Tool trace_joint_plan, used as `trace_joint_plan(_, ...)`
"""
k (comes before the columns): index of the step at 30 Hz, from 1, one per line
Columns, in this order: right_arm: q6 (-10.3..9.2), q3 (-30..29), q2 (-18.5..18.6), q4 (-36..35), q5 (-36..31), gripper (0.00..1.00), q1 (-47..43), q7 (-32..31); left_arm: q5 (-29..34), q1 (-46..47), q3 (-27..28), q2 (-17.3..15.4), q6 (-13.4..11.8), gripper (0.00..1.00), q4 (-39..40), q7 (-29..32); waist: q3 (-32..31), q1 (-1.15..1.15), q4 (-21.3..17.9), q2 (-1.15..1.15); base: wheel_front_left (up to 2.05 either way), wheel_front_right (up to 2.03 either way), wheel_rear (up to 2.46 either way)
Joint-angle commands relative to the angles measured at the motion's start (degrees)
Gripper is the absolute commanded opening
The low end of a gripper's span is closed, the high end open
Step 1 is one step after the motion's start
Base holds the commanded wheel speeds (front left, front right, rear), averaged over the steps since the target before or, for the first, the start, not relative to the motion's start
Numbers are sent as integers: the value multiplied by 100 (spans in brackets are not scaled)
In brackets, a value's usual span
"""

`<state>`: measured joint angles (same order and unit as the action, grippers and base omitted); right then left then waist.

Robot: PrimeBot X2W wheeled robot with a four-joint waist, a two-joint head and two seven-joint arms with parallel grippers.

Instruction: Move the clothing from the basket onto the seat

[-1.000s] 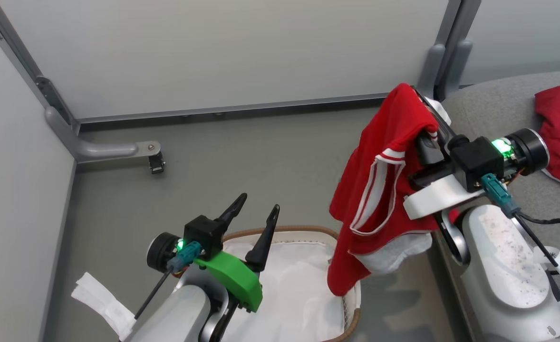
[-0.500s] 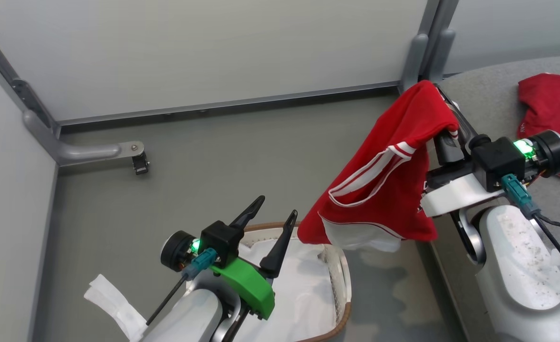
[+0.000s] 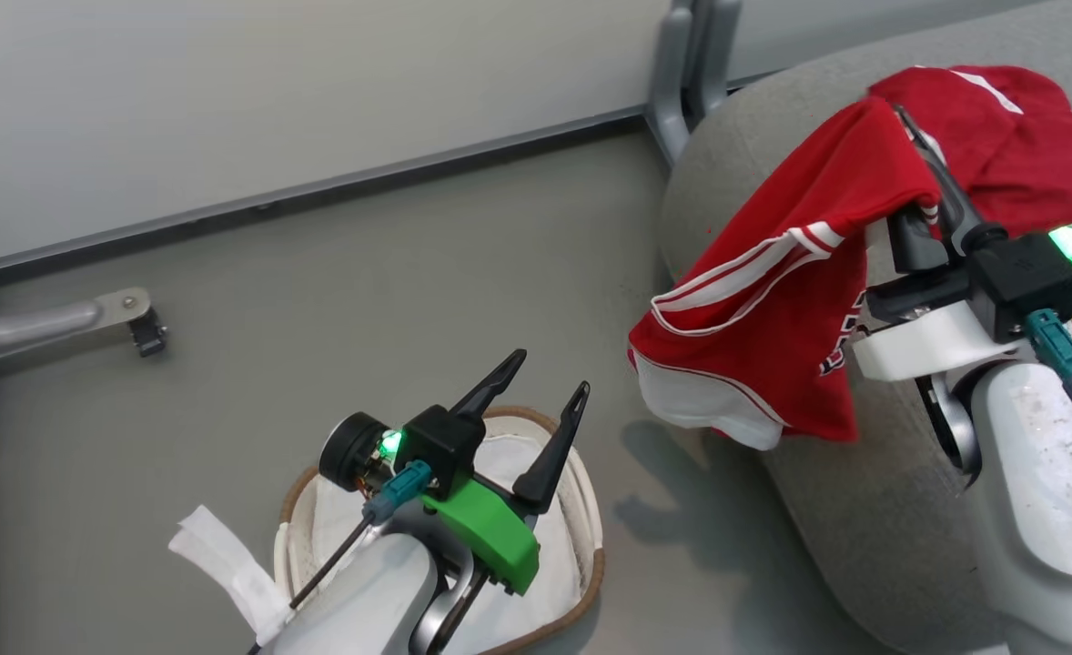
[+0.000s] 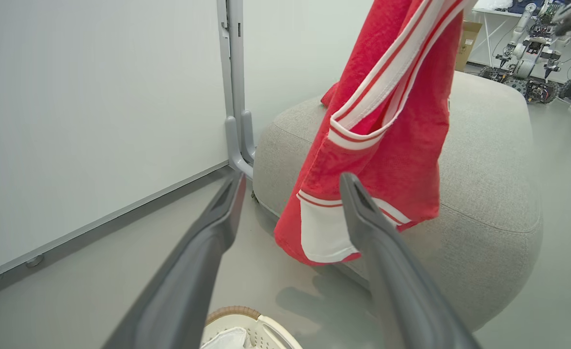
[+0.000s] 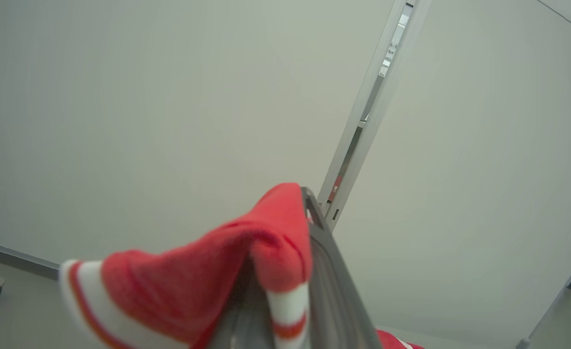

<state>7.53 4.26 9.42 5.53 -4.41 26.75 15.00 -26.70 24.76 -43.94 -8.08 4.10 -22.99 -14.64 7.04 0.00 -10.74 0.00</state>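
Red with white stripes, the hanging garment (image 3: 773, 346) pinched at its top fold between the right jaws, clenched hard on the cloth and raised above the seat (image 3: 736, 173). Draped down and to the left from there, across the rounded front edge of the grey woven cushion, white-panelled hem lowest. Seen from the left wrist (image 4: 392, 145), dangling in front of the seat's side (image 4: 489, 160), hem clear of the floor (image 4: 72, 300). Touching the cushion or not: cannot tell. Pale lettering on one fold, too creased to read. From the right wrist, a red fold (image 5: 193, 286) with a white band wrapped over the closed fingers (image 5: 336, 291), pale wall panel (image 5: 120, 121) behind.

Other garment (image 3: 1018, 155), also red with a white strip, bunched on top of the seat just behind the right jaws, partly covered in the head view by the hanging one.

Left jaws spread wide, released, gripping nothing, dark fingers (image 3: 490, 393) pointing up over the basket (image 3: 597, 569). Basket on the grey floor (image 3: 363, 300), near the seat but apart from it, brown rim around a white perforated wall, white liner (image 3: 322, 511) showing inside. Rim of the basket (image 4: 232, 310) also at the bottom of the left wrist view, between the two fingers (image 4: 203, 252).

Grey metal foot with a small caster (image 3: 145, 329) by the wall panel (image 3: 272, 82), well apart from the basket.
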Motion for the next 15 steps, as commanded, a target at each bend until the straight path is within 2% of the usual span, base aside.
trace_joint_plan(1,-7,-43,6,-36,43,0,48,28,91,129,-13,-45,0,100,1,16,344,0,-499,0,0,0,0)
trace_joint_plan(9,-7,-211,-100,-34,103,0,-18,28,230,346,-235,-9,29,100,33,126,682,0,-975,0,0,0,0)
trace_joint_plan(15,-7,-157,-62,128,174,0,211,28,300,464,-326,-33,33,100,80,169,943,0,-1031,0,0,0,0)
